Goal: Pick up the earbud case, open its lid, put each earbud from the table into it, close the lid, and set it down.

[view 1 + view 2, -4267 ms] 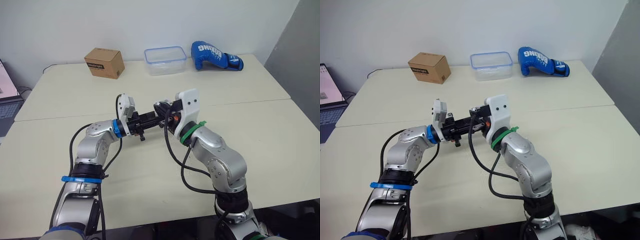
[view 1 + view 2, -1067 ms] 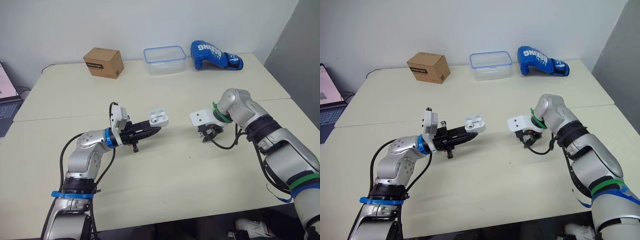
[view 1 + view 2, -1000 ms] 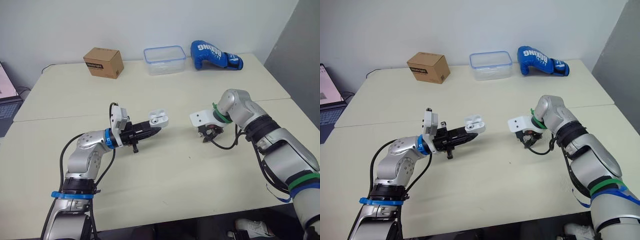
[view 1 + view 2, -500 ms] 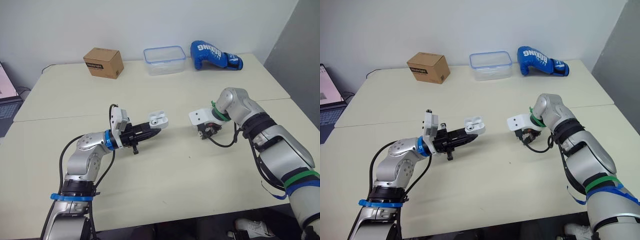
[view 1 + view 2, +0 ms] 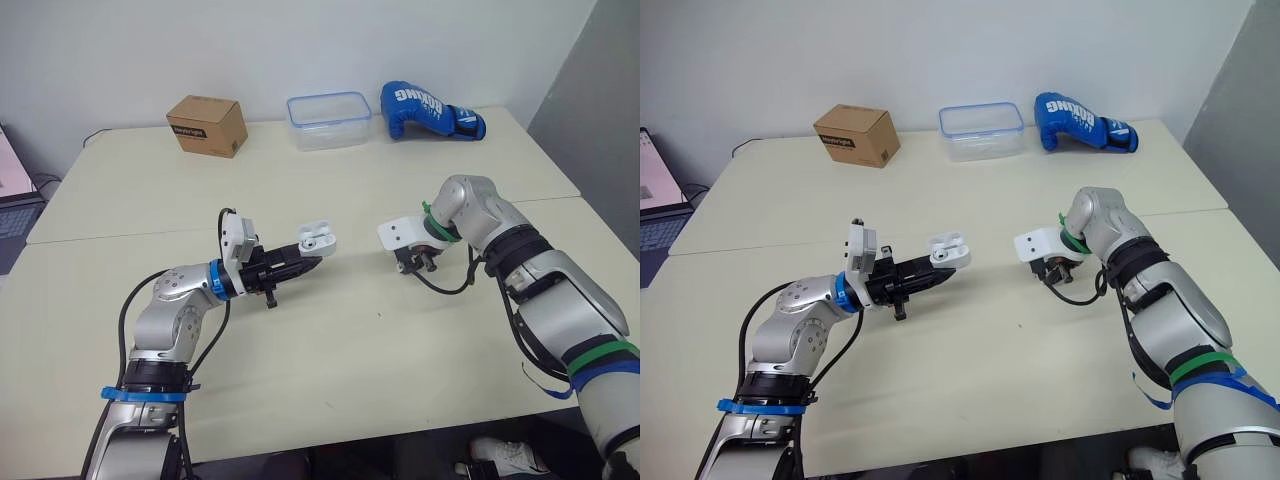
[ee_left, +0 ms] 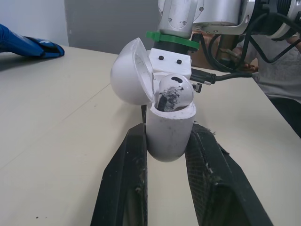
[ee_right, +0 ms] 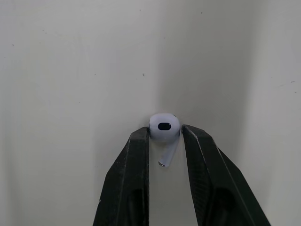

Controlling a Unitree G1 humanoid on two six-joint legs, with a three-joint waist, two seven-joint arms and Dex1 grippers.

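We see a wide table (image 5: 330, 400) with a matte cream top, made of two slabs that meet at a straight seam. At its far edge lie three things. One is a padded boxing glove (image 5: 430, 108) of shiny blue leather with white lettering. Another is a clear plastic tub (image 5: 330, 120), rectangular with rounded corners and a blue rim. The third is a small brown cardboard box (image 5: 207, 126) with a dark label on its side.

Nearer, above the middle of the table, the left gripper (image 6: 167, 141) reaches toward the right. Its two black fingers (image 6: 129, 165) have a rough, scuffed surface. They are pressed against both sides of the case (image 5: 316, 238), holding it upright in the air. The case is smooth glossy white plastic, a rounded capsule with its domed lid tipped back on the hinge. One earbud (image 6: 175, 92) already sits in it, its bulbous white head with a dark grille showing above the rim.

To the right, well apart from the case, the right gripper (image 7: 164, 134) points down at the table. Its fingertips pinch the loose earbud (image 7: 164, 127) by its round white head, which has a small dark oval opening. The short stem hangs between the fingers. We cannot tell whether this earbud touches the table or is just off it.
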